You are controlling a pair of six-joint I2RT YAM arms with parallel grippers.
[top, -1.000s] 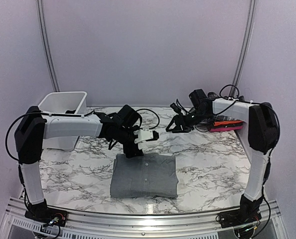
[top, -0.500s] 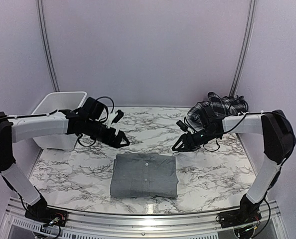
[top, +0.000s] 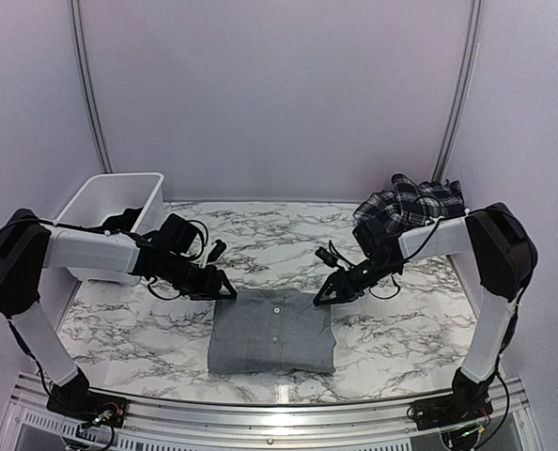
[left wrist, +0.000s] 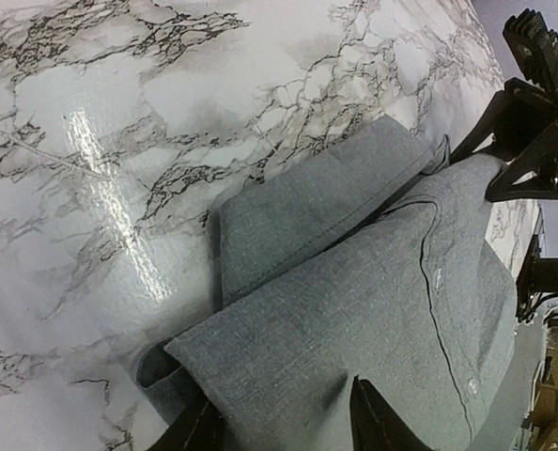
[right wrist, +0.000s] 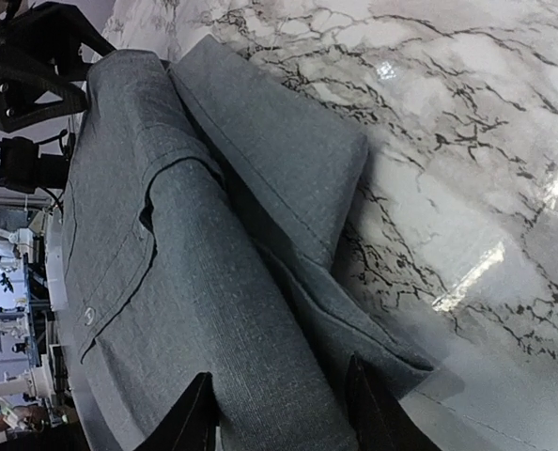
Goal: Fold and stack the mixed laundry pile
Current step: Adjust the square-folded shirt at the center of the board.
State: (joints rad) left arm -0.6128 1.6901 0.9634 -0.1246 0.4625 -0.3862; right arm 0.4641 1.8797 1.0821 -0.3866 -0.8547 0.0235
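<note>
Beside the white basket (top: 110, 199), the left jaws stand apart astride the far left corner of the folded grey collared button shirt (top: 271, 331), which lies flat on the desk (top: 401, 319) in front of the arms. The right jaws, likewise apart, straddle its far right corner, with the black-and-white plaid piece (top: 412, 201) heaped behind them.

- Your left arm (top: 91, 249) and right arm (top: 436, 233) are each built from smooth white tube-shaped links joined by bulky black housings.
- The lower links are white as well and end in black bases (top: 82, 402), where you can see thin wires bunched.
- Slim black cables (top: 193, 228) loop loosely beside the forearms and wrists.
- Your left gripper (top: 223, 290) and right gripper (top: 322, 298) are black and angular throughout.
- In the wrist cameras, their fingers (left wrist: 378, 423) show as dark, matte, pointed wedges.
</note>
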